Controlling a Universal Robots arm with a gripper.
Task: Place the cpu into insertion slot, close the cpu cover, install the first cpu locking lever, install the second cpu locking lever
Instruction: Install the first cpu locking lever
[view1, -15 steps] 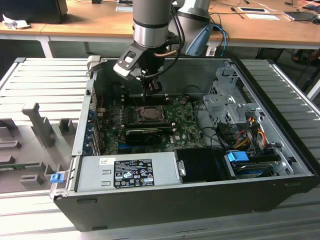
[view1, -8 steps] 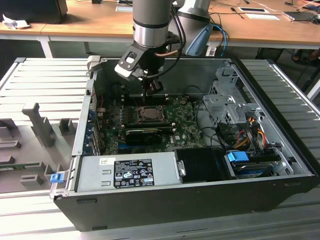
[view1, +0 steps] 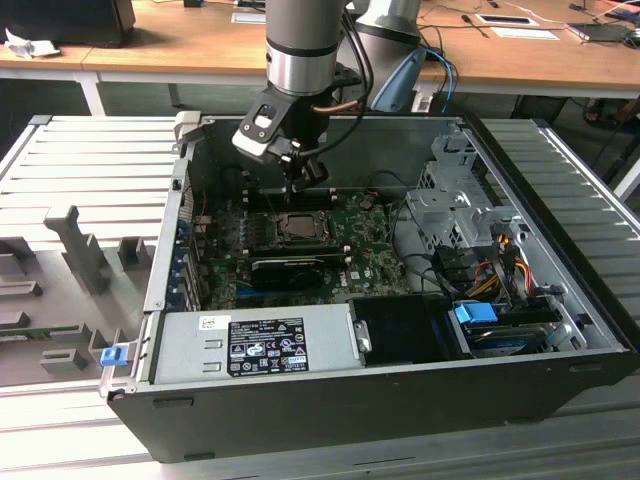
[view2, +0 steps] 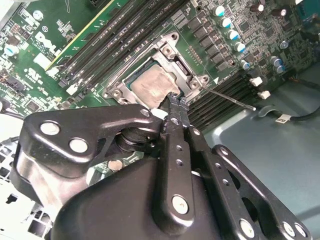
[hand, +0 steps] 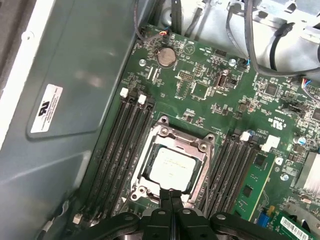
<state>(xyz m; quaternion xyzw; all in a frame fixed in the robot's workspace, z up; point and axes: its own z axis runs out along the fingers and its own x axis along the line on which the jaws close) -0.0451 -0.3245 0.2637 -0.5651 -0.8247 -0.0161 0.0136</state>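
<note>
The cpu (hand: 172, 165) lies flat in the insertion slot (hand: 138, 190), its dull silver top showing (view2: 152, 85). The cpu cover (hand: 202, 160) is down around the chip as a silver frame (view2: 189, 75). My gripper (hand: 170, 194) is shut with nothing between its fingers, and its tip (view2: 175, 102) sits at the socket's edge, right beside the chip. A thin metal locking lever (view2: 232, 99) sticks out sideways from the socket over the memory slots. In the exterior view the gripper (view1: 300, 190) hangs just above the socket (view1: 298, 226) inside the open computer case.
Black memory slots (hand: 125, 145) flank the socket on both sides. A memory module stands just in front of it, then the power supply (view1: 255, 345). A drive cage (view1: 455, 210) with cables stands at the exterior view's right. Case walls (view1: 175, 230) enclose the board.
</note>
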